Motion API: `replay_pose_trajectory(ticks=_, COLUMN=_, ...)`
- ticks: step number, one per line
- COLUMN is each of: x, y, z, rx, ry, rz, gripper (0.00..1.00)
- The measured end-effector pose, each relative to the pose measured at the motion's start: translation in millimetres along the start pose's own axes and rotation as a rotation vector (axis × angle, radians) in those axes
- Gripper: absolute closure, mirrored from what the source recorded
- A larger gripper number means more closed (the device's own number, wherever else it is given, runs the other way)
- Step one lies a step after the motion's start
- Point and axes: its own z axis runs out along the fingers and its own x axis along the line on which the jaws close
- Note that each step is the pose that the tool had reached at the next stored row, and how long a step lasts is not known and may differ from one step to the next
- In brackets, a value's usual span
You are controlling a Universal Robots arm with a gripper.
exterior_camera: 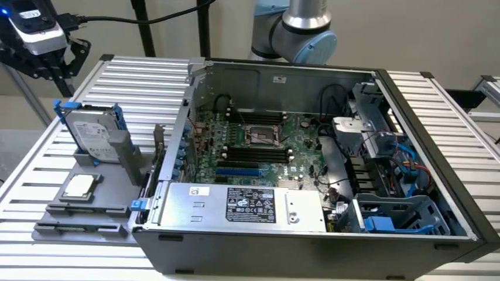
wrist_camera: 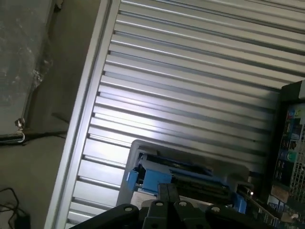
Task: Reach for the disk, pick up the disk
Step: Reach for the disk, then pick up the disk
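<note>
Disk [exterior_camera: 92,132] upright in stand [exterior_camera: 129,159], ribbed alu table [exterior_camera: 445,105].

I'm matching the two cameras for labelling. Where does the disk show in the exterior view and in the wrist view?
Exterior view: the disk stands upright in a grey holder, at the exterior view's left of the computer case.
Wrist view: the disk sits just ahead of the shut pincer, seen edge-on.
Shared landmark: the computer case beside it.

disk [exterior_camera: 91,131]: upright in stand [exterior_camera: 131,159] | exterior view's left of case [exterior_camera: 312,250]
</note>
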Motion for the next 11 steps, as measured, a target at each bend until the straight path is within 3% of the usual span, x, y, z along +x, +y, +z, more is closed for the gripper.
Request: replay_pose_trajectory(ticks=11, x=0.0, y=0.0, z=0.0, rx=0.0001, ry=0.0076, rz=-0.199, gripper=0.89)
